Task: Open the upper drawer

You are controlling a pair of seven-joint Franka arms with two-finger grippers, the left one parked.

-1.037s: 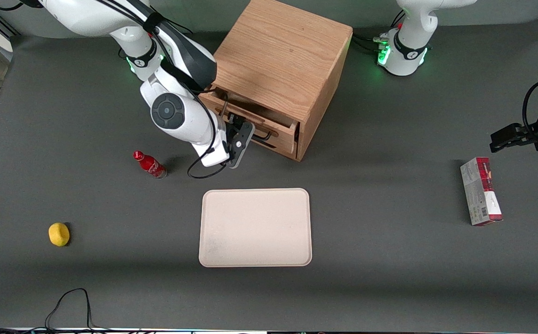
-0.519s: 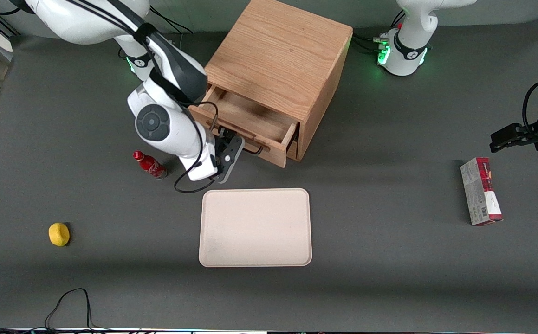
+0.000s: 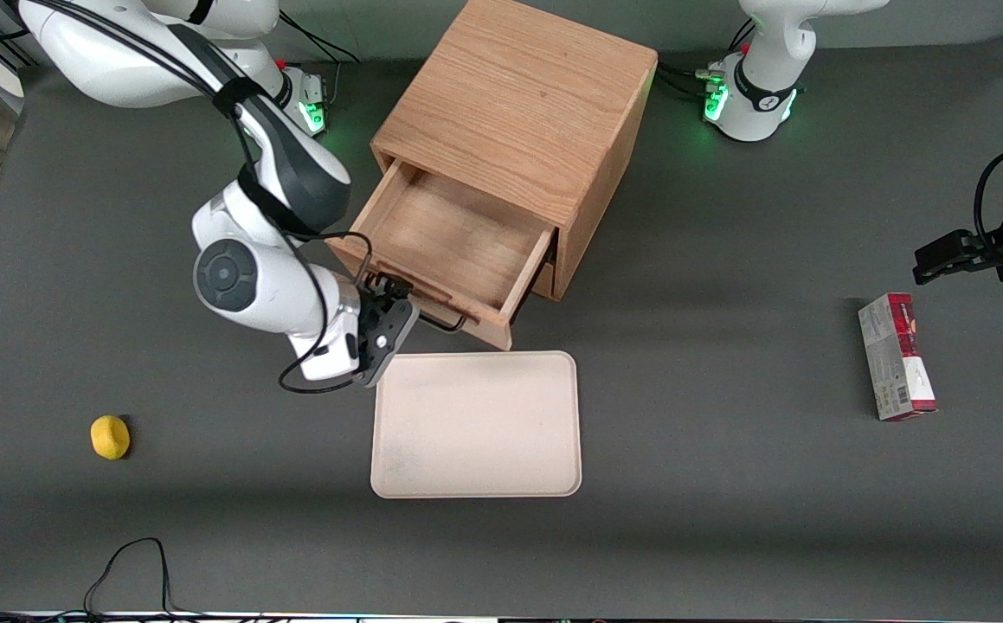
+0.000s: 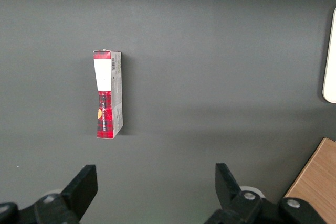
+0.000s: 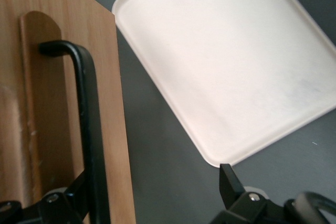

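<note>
Oak upper drawer [image 3: 458, 247] is far out; your end effector [image 3: 393, 298] sits at its black handle [image 5: 86, 124], fingers wide apart. Pull straight, stop soon, before the tray [image 3: 477, 424].

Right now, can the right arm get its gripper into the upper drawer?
Probably yes. The upper drawer is pulled well out and open from above, nothing visible inside. The gripper, open around the black handle, only needs to lift clear.
</note>
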